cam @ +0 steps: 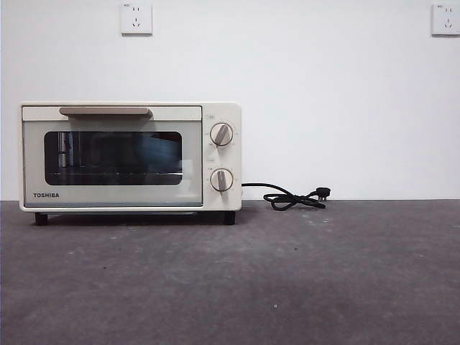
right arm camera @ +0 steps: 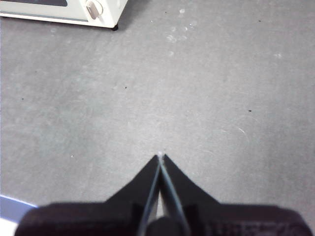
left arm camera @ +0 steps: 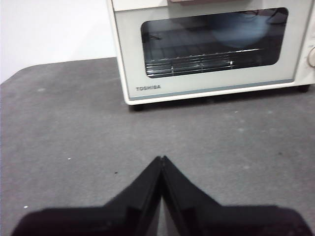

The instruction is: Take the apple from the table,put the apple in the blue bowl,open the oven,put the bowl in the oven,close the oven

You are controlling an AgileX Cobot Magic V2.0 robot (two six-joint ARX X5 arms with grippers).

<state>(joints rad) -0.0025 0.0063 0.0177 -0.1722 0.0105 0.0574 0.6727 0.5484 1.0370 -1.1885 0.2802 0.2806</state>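
The cream-white oven stands at the left on the dark grey table, its door closed and the beige handle up at the top. A bluish rounded shape, the blue bowl, shows dimly behind the dark glass; in the left wrist view the blue bowl sits on the rack inside the oven. The apple is hidden. My left gripper is shut and empty, hovering over bare table in front of the oven. My right gripper is shut and empty, off to the side of the oven.
The oven's black cord and plug lie on the table to the right of it, by the white wall. Two knobs face forward on the oven's right side. Neither arm shows in the front view.
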